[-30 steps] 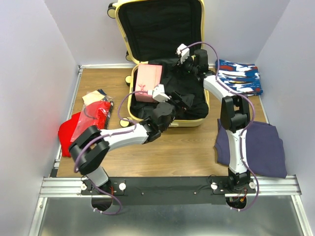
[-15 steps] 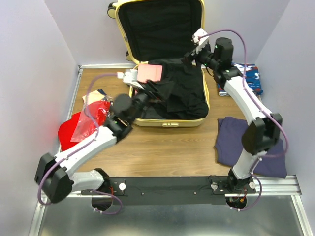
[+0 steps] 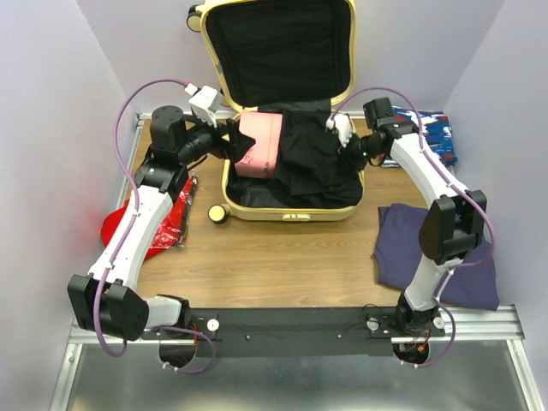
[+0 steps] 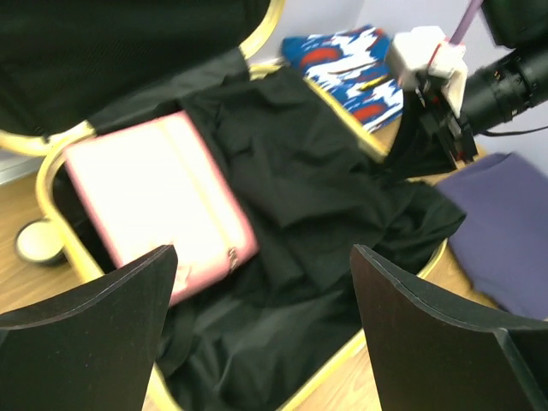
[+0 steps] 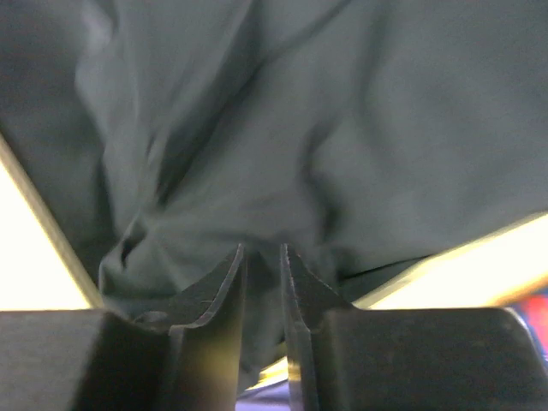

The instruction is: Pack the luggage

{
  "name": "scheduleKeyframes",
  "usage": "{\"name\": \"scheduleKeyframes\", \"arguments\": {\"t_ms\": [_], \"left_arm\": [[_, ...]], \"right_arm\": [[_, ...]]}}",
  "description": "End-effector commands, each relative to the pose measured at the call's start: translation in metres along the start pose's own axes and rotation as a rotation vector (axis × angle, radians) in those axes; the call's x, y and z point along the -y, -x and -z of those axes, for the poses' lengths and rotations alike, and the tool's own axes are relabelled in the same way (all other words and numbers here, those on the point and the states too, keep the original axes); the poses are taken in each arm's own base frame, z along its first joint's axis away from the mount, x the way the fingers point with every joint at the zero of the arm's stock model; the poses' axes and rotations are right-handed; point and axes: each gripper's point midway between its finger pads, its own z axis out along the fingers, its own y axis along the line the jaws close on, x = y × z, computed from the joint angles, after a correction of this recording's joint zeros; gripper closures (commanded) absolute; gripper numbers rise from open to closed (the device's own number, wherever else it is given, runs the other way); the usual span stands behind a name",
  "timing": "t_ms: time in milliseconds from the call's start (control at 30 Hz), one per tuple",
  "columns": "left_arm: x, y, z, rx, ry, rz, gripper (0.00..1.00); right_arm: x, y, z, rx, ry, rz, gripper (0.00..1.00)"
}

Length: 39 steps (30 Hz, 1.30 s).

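The left arm has swung from the pale-yellow hard-shell suitcase's point(image 3: 291, 211) front to the wooden bench's point(image 3: 282, 257) left side, its pincer point(image 3: 232, 141) spread wider beside the pink rectangular pouch point(image 3: 259, 145), while the right pincer point(image 5: 262, 250) has moved from the lid and narrowed onto the crumpled black garment point(image 3: 317, 163).

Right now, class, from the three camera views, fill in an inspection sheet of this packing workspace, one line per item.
Surface: wooden table, bearing everything below.
Job's things: pale-yellow luggage open, lid upright against the back wall; pink pouch and black garment inside.
Clutter: patterned blue cloth and purple garment to the right; red items to the left.
Grippers: left gripper open, near the pouch; right gripper with jaws nearly together at the black garment, grip unclear.
Cables: purple cables loop along both arms.
Surroundings: pale walls on three sides; metal rail at the near edge.
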Motion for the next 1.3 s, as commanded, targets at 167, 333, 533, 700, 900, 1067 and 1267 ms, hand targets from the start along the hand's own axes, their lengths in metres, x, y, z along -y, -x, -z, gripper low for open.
{"name": "scheduleKeyframes", "arguments": {"t_ms": [167, 333, 533, 700, 900, 1067, 1267], "left_arm": [[-0.031, 0.007, 0.036, -0.005, 0.095, -0.046, 0.08], [-0.062, 0.01, 0.047, 0.001, 0.174, -0.011, 0.08], [-0.069, 0.007, 0.052, -0.015, 0.186, 0.002, 0.08], [-0.076, 0.013, 0.062, -0.01, 0.198, -0.01, 0.08], [-0.069, 0.02, 0.066, 0.004, 0.178, -0.043, 0.08], [-0.075, 0.022, 0.066, 0.017, 0.207, -0.062, 0.08], [-0.087, 0.027, 0.066, 0.012, 0.252, -0.069, 0.08]], "right_arm": [[-0.058, -0.076, -0.033, -0.24, 0.229, -0.084, 0.73], [-0.052, -0.106, -0.077, -0.311, 0.184, -0.162, 0.73], [-0.026, -0.119, -0.084, -0.351, 0.07, -0.101, 0.67], [-0.019, -0.05, -0.042, -0.165, 0.025, -0.042, 0.47], [0.014, 0.059, -0.012, 0.122, -0.013, -0.109, 0.37], [0.064, 0.093, -0.049, 0.222, -0.099, -0.265, 0.43], [0.14, 0.089, -0.097, 0.25, -0.329, -0.378, 0.5]]}}
